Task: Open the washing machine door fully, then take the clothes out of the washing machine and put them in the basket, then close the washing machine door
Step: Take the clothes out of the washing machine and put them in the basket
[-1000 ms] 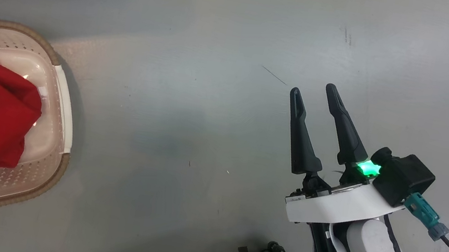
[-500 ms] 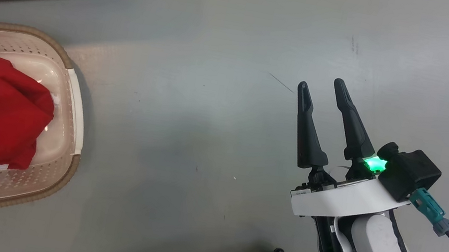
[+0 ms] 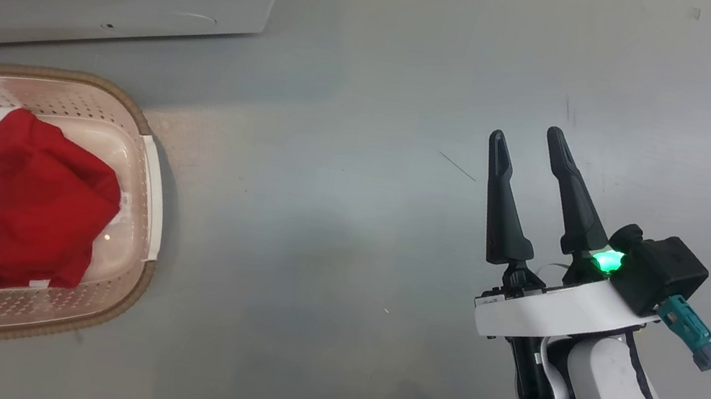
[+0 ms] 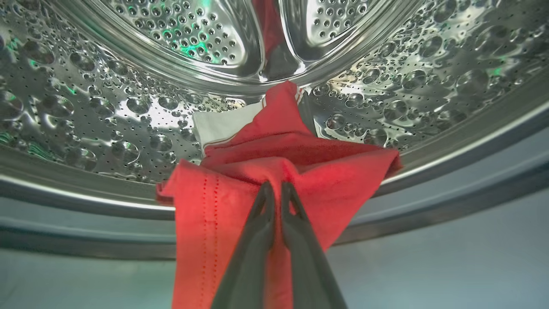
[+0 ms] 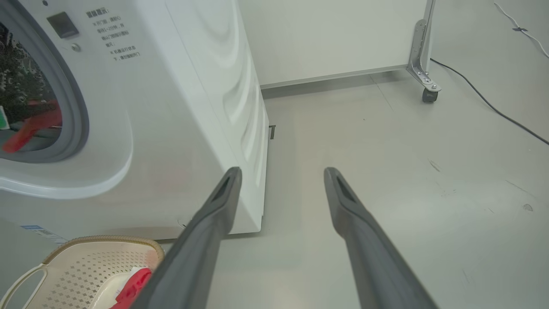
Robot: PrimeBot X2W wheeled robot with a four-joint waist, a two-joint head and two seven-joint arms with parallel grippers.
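Left gripper (image 4: 274, 185): pinching a red garment (image 4: 343, 169) at the steel drum (image 4: 107, 107) lip.
Right gripper (image 3: 524, 136): fingers spread over the floor (image 3: 349, 154).
Basket (image 3: 65, 103): holds red clothes (image 3: 33, 201).

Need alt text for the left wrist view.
The left gripper, jaws shut, pinches a red garment with a white panel at the front lip of a perforated steel drum, the cloth draping out over the lip.
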